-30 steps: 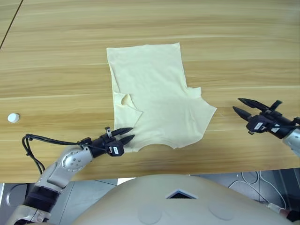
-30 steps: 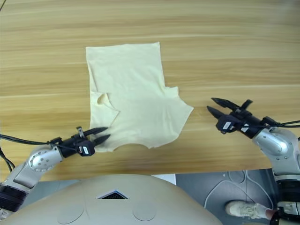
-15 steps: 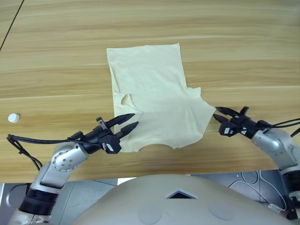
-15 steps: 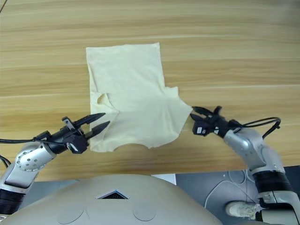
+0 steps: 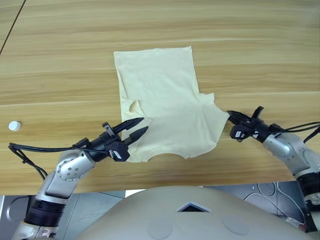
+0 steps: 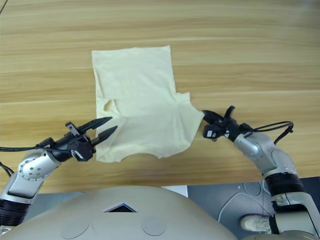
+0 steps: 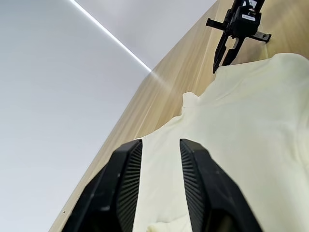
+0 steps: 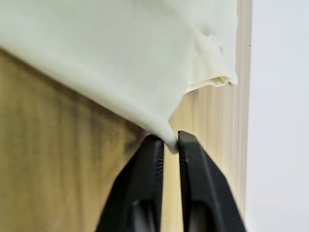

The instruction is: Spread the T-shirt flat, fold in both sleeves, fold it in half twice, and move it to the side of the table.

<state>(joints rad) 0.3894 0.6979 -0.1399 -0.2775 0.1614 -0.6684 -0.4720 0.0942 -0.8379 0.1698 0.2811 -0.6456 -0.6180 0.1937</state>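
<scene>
Because the right sleeve (image 5: 216, 121) juts out sideways, your right gripper (image 8: 170, 141) pinches its tip, likely to fold it inward. Your left gripper (image 5: 144, 124) hovers spread over the near left edge of the T-shirt (image 5: 165, 95), which lies on the table (image 5: 260, 45).

Bright, even light — only faint, soft shadows.

A wooden table (image 5: 250, 30) is spanning the scene, grey floor (image 6: 205, 195) is showing below it, and a light strip (image 7: 111, 35) is glowing overhead.
</scene>
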